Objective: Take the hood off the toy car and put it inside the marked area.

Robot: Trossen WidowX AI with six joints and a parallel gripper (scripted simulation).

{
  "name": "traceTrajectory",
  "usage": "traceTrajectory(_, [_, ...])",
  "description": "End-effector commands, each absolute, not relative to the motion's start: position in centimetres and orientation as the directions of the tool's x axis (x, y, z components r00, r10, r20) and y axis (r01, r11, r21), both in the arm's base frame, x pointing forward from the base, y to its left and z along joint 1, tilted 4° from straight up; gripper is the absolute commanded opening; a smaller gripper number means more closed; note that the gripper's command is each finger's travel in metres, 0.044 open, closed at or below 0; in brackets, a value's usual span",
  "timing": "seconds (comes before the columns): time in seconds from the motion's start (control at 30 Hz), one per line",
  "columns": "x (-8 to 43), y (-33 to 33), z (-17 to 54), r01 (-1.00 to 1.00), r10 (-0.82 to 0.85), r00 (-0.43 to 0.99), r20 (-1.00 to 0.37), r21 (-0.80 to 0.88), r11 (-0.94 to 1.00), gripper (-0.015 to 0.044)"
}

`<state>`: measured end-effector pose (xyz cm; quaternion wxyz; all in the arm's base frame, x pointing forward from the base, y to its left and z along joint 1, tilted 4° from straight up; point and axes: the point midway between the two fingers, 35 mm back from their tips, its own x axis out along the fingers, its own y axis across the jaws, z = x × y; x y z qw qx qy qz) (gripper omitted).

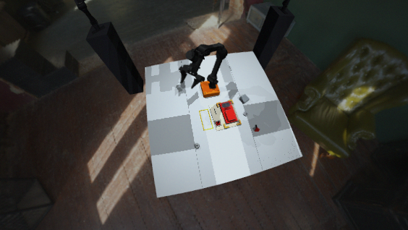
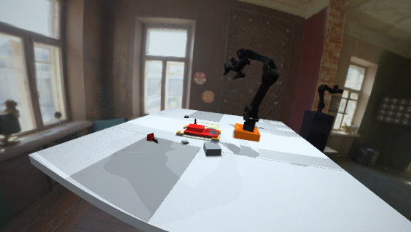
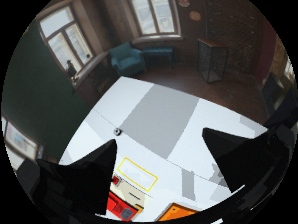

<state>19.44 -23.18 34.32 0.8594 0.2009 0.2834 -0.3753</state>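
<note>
"Fingers [image 1: 187, 85] [image 2: 229, 75]?"

"Spread wide, nothing gripped, held high above the surface [image 1: 181, 173] [image 2: 277, 182] [image 3: 75, 150]."

"And the hood?"

"Down below them: what is taken for it, a raised red panel [image 1: 230, 115] [image 2: 195, 127], is seated on the toy car [image 1: 226, 105] [image 2: 211, 133] [image 3: 122, 207]. Its long axis is laid along the car's, pointed away from the orange base [image 1: 210, 91] [image 2: 247, 136] [image 3: 182, 212]. Which end is the front cannot be told."

"The marked area [image 1: 201, 121] [image 2: 218, 126] [image 3: 141, 167]?"

"Framed between the fingers in the wrist view, low down, beside the car, its long sides roughly matched to the car's."

"Anything in the way?"

"Between fingers and outline, no obstacle is seen. Past the car from the fingers, a small red piece [image 1: 257, 128] [image 2: 150, 136] is set down, and off to the side, a grey block. By the left fingertip in the wrist view, a round grey piece [image 1: 197, 146] [image 3: 117, 131] is seen, farther off."
</note>
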Motion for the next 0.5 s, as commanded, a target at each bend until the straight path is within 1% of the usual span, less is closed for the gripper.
traceTrajectory(0.0, [24.8, -20.6, 30.0, 0.66, -0.359, 0.562, -0.745, 0.142, 0.738, 0.044])
traceTrajectory(0.23, [31.4, -13.7, 23.4, 0.479, -0.124, 0.471, -0.873, 0.135, 0.867, 0.044])
traceTrajectory(0.47, [34.7, -4.8, 16.9, 0.278, 0.022, 0.29, -0.957, 0.106, 0.955, 0.044])
